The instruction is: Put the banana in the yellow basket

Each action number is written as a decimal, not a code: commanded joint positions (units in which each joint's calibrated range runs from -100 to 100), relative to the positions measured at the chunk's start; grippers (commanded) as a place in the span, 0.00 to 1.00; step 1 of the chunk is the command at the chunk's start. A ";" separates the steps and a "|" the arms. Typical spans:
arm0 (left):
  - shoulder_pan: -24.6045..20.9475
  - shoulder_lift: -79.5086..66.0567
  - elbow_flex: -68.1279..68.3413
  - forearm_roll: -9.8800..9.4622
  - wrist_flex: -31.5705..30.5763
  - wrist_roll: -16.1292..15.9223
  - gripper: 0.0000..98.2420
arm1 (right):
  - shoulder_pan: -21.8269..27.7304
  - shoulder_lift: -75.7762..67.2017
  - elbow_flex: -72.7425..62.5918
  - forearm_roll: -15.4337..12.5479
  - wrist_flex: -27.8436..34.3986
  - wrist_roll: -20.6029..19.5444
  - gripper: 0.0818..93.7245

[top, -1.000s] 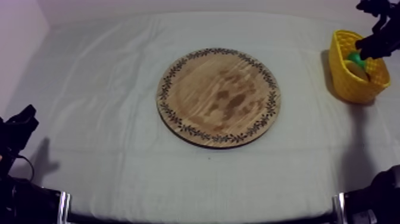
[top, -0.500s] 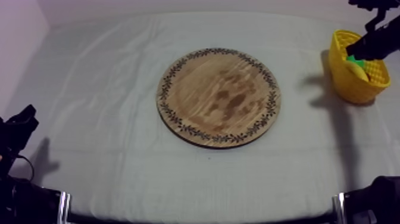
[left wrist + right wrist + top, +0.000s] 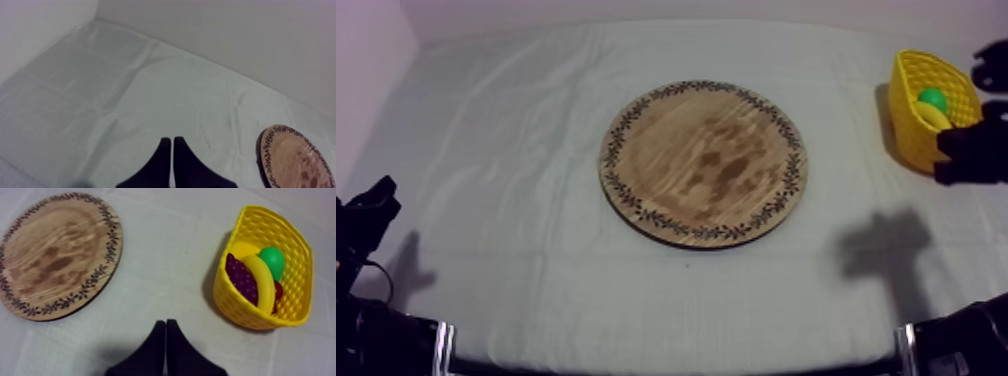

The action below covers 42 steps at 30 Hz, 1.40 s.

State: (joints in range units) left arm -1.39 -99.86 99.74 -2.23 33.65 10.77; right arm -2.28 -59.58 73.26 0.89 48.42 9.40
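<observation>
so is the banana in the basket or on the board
In the basket. The right wrist view shows the banana lying inside the basket, against the grapes, and the board has nothing on it.

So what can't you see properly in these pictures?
The small red fruit: right wrist view, mostly hidden behind the banana in the yellow basket.
The yellow basket: top view, near corner covered by my right arm.
The wooden board: left wrist view, cut off by the picture's edge.

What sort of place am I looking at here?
Likely a robot test bench: a cloth-covered table, the left gripper and right gripper, both shut, and a toy banana in a basket.
</observation>
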 commanded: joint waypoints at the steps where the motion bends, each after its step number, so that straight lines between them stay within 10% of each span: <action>1: -0.02 0.03 0.04 0.01 -0.02 0.00 0.00 | 0.13 -16.82 3.65 0.33 -0.19 -0.33 0.01; 22: -0.02 0.03 0.04 0.01 -0.02 0.00 0.00 | 0.82 -35.97 11.71 2.67 0.06 -4.43 0.01; 28: -0.02 0.03 0.04 0.01 -0.02 0.00 0.00 | 7.24 -36.12 21.13 -3.40 -7.83 -2.10 0.01; 42: -0.02 0.03 0.04 0.01 -0.02 -0.02 0.00 | 10.32 -36.26 25.86 -2.42 -8.08 -11.23 0.01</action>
State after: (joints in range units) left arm -1.39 -99.86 99.74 -2.23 33.65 10.77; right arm 8.10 -95.83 99.12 -1.66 40.05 0.00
